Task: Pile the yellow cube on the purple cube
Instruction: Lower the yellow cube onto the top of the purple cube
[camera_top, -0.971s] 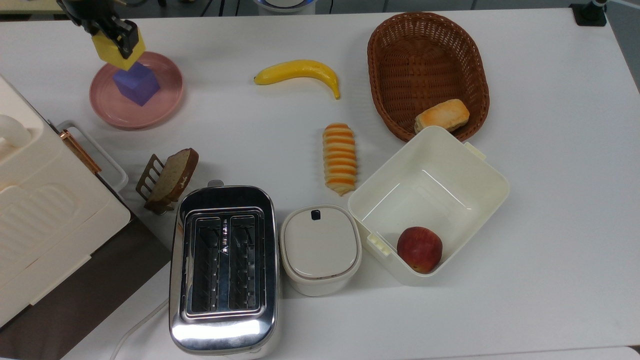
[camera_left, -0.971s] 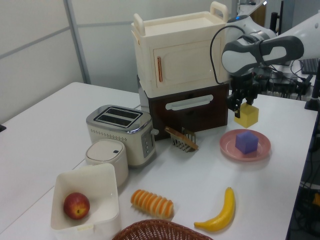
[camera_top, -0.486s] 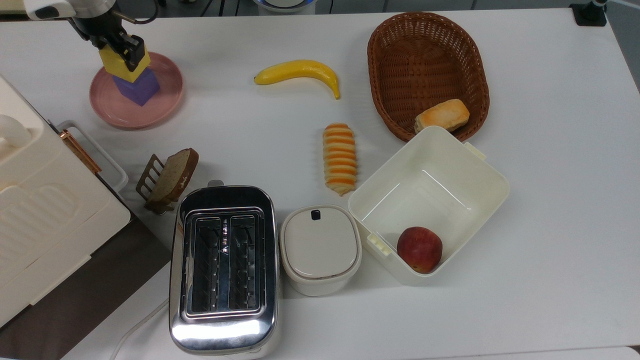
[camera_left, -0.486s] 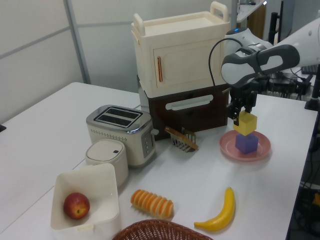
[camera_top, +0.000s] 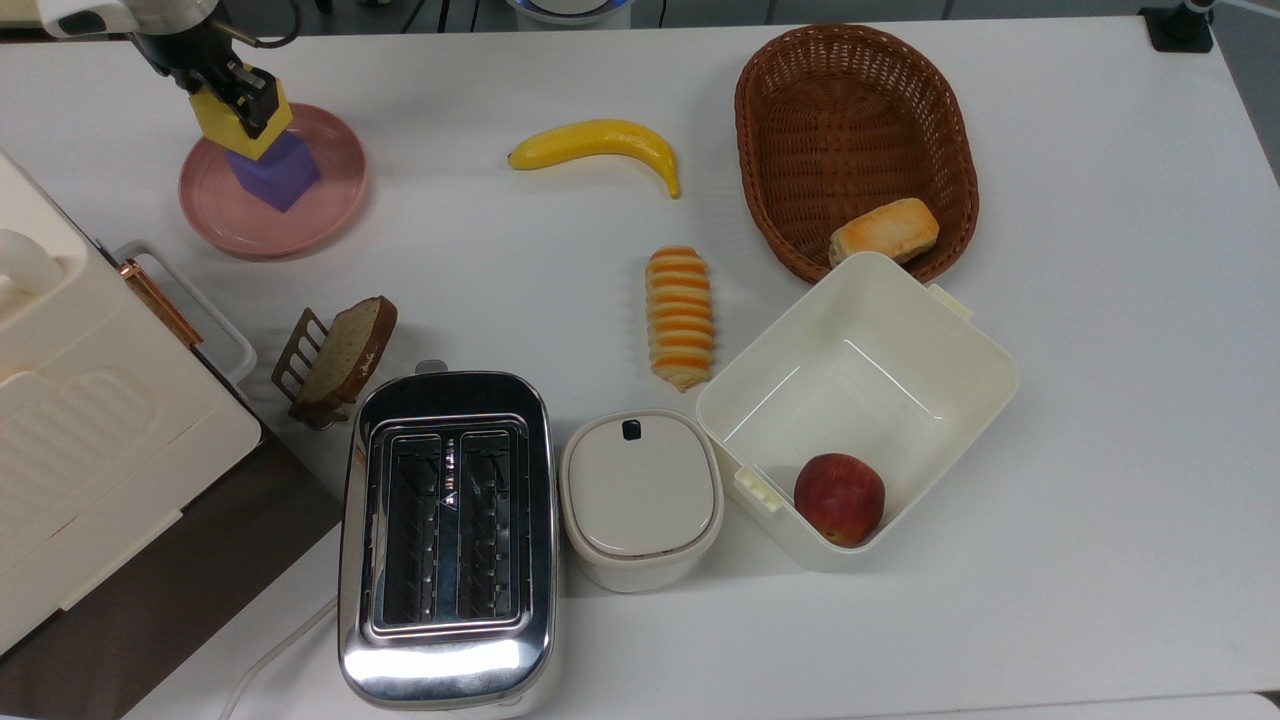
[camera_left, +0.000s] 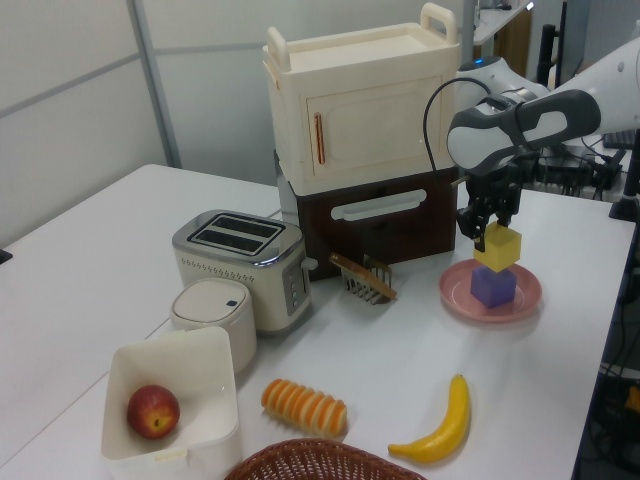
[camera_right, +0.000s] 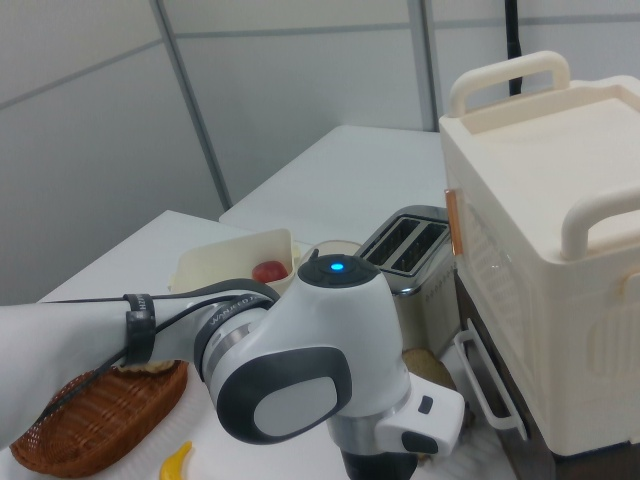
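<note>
**Yellow cube just above purple cube, held in the gripper**

Upper left of the top view: the gripper (camera_top: 240, 95), with dark fingers, is clenched on the yellow cube (camera_top: 222, 122), a matte pale-yellow block with sharp edges. The block is just above the purple cube (camera_top: 275, 172), a matte blue-violet block of similar size; in the left view the yellow cube (camera_left: 498, 247) hovers just over the top of the purple cube (camera_left: 493, 286), set slightly askew to it. The purple cube stands on a round, glossy pink plate (camera_top: 330, 195) ringed with fine concentric grooves. Centre top: a smooth curved banana (camera_top: 595, 142). Upper right: an oval brown wicker basket (camera_top: 850, 110) holding a golden bread roll (camera_top: 885, 230). Centre: a ridged orange-and-cream striped pastry (camera_top: 680, 315). Lower right: a square cream plastic box (camera_top: 960, 350) containing a red apple (camera_top: 838, 497). Bottom centre: a polished chrome two-slot toaster (camera_top: 445, 540) beside a rounded cream lidded container (camera_top: 640, 495).
</note>
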